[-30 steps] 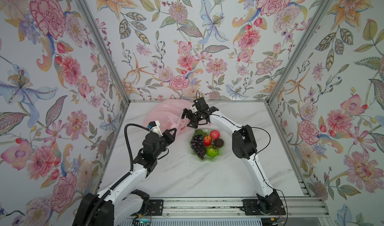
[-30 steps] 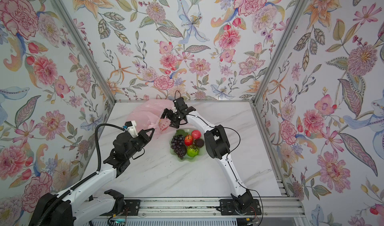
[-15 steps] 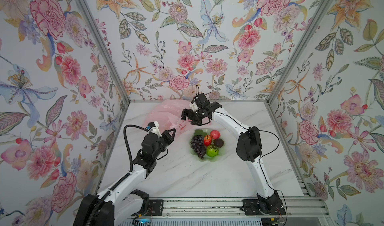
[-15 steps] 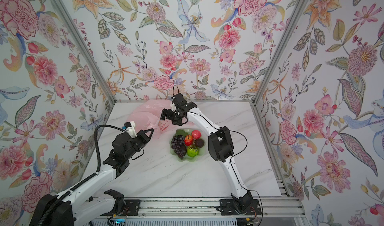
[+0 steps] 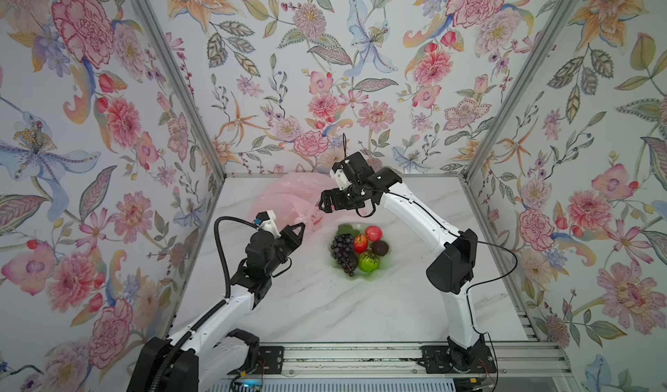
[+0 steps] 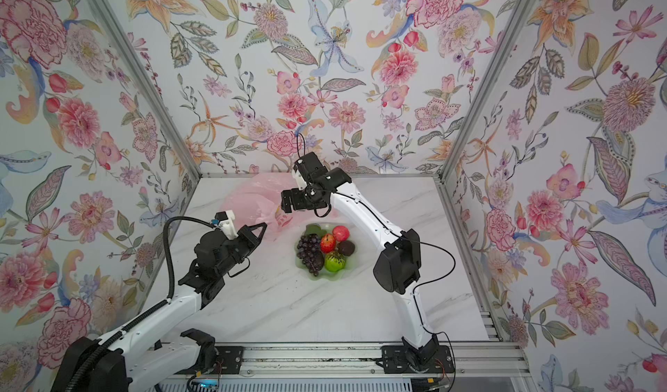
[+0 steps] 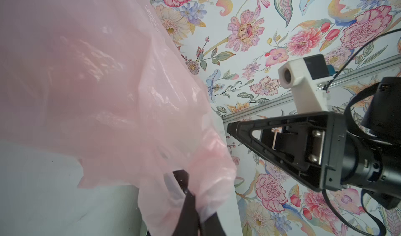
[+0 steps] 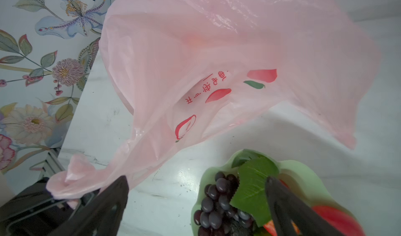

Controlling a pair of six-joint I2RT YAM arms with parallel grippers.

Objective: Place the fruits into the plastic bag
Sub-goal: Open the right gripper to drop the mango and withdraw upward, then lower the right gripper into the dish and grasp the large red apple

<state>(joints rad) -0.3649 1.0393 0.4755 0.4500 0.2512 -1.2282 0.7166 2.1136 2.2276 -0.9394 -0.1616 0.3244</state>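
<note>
The pale pink plastic bag [image 5: 288, 195] [image 6: 252, 199] [image 8: 217, 50] lies crumpled at the back of the table. My left gripper [image 5: 302, 228] [image 6: 264, 226] [image 7: 189, 191] is shut on one handle loop, pulling it toward the front. The fruits sit in a pale green dish [image 5: 346, 274]: a dark grape bunch [image 5: 343, 251] [image 8: 217, 195], a red apple [image 5: 374, 233], a red-orange fruit [image 5: 360, 243], a dark brown round one [image 5: 380, 247] and a green fruit [image 5: 368, 261]. My right gripper [image 5: 323, 204] [image 6: 285, 204] [image 8: 195, 187] hangs open and empty above the gap between bag and dish.
Flowered walls close in the marble table [image 5: 325, 311] on the left, back and right. The dish [image 6: 314, 276] stands mid-table, just right of the bag's mouth. Both arm bases sit on the front rail [image 5: 343, 361].
The right arm's elbow has swung out toward the front right and its open gripper has risen well up from the table. The left arm holds still with the handle.
</note>
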